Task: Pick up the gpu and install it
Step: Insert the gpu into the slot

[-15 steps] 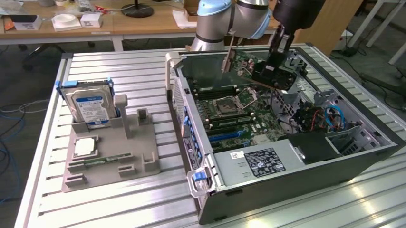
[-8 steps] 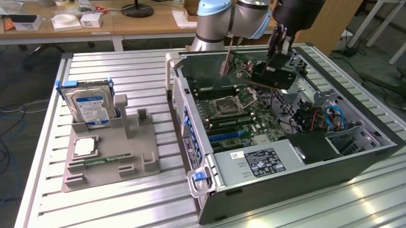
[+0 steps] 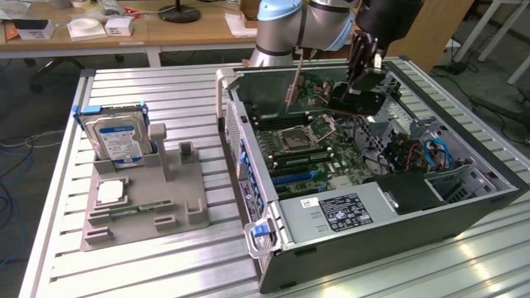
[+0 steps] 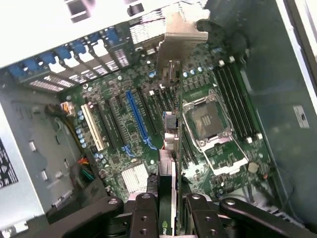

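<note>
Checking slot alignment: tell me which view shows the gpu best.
The wrist view: the gpu runs edge-on from the gripper, shut on it, to its silver bracket, above the motherboard. The exterior view shows it broad side on, with its bracket, held over the open computer case.

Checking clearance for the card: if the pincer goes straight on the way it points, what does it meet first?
Probably the motherboard, between the blue slot and the CPU socket. The gpu gripped in the pincer leads and would touch first. Depth is hard to judge.
</note>
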Available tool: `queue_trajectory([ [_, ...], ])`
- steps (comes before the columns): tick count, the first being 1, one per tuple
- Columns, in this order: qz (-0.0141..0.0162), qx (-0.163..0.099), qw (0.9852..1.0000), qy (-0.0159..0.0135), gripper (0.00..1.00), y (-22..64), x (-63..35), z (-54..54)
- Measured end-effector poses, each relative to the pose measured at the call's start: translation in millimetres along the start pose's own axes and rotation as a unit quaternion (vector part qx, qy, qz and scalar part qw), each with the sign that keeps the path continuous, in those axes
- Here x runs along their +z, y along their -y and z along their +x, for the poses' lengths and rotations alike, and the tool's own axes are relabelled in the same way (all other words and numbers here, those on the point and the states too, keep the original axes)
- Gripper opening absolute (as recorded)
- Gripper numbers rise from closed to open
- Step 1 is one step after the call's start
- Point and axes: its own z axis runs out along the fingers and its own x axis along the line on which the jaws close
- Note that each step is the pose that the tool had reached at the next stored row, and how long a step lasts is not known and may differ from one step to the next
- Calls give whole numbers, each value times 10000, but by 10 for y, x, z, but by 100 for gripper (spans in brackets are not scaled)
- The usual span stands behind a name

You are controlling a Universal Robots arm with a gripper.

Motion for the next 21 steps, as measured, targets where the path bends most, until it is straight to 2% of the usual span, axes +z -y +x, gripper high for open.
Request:
queue_trajectory([
  [4,-7,-333,9994,-17,27,0,2,0],
  [9,-14,-684,9976,-34,27,1,2,0],
  [21,-14,-703,9975,-34,27,0,2,0],
])
